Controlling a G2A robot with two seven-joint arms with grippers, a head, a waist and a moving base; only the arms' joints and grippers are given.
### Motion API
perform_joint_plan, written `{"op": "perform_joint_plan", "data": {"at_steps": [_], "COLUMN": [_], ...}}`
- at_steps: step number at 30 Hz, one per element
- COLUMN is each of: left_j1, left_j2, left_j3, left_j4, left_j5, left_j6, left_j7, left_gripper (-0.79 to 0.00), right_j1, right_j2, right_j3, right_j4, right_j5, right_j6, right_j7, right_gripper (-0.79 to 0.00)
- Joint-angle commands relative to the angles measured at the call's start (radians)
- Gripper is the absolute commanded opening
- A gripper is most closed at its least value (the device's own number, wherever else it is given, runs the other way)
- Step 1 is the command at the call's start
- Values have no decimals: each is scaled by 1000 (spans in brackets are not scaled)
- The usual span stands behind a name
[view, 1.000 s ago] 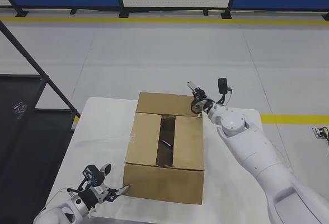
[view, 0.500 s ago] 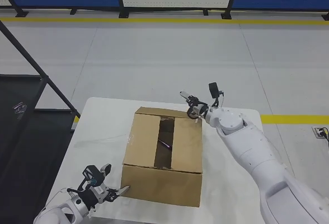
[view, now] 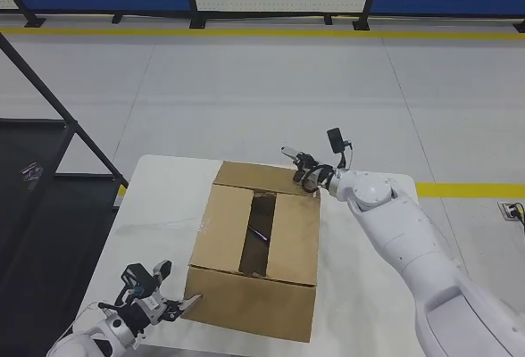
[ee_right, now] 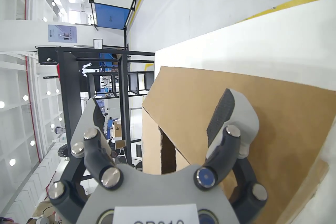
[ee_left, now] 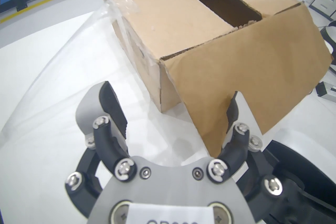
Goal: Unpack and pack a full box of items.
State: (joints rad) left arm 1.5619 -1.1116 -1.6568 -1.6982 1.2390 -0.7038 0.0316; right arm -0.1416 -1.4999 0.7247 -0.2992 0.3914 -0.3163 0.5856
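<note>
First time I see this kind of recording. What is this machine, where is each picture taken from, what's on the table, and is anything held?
It is a two-armed robot at a white table. The top view looks down from a camera above its arms; the other two come from cameras on its wrists, each showing that arm's own hand up close. On the table stands one cardboard box, its top flaps parted over a dark gap; the contents are too hidden to name. The left hand is open at the box's near corner, by a flap hanging down. The right hand is open at the far flap. Neither holds anything.
</note>
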Motion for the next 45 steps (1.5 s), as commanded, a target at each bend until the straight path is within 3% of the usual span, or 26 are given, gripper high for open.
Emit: {"op": "perform_joint_plan", "data": {"at_steps": [1,4,7,10,15,18,21,29,35,45], "left_j1": [0,-13,-54,-109,-181,-198,-205,-193,-164,-101], "left_j2": [1,2,-1,-7,-16,-21,-25,-27,-24,-15], "left_j3": [-28,-59,-60,-20,67,116,145,167,155,66], "left_j4": [5,25,56,98,137,144,151,134,114,69], "left_j5": [-62,-149,-185,-193,-170,-116,-104,-88,-79,-140], "left_j6": [7,53,160,239,292,326,332,331,319,300], "left_j7": [1,-25,-85,-127,-161,-134,-123,-101,-78,-44], "left_gripper": [0,0,0,0,0,0,0,0,0,0], "right_j1": [-2,-11,-19,-19,-26,-51,-71,-107,-108,-107], "right_j2": [0,-4,-9,-9,-8,4,17,34,23,-29], "right_j3": [14,30,34,34,36,50,55,40,0,-26], "right_j4": [-15,-56,-87,-87,-96,-134,-173,-270,-296,-253], "right_j5": [11,25,31,31,33,32,16,-69,-158,-111], "right_j6": [-27,-61,-53,-53,-54,-61,-73,9,132,120], "right_j7": [-18,-44,-31,-31,-29,49,192,373,380,402], "right_gripper": [0,0,0,0,0,0,0,0,0,0]}}
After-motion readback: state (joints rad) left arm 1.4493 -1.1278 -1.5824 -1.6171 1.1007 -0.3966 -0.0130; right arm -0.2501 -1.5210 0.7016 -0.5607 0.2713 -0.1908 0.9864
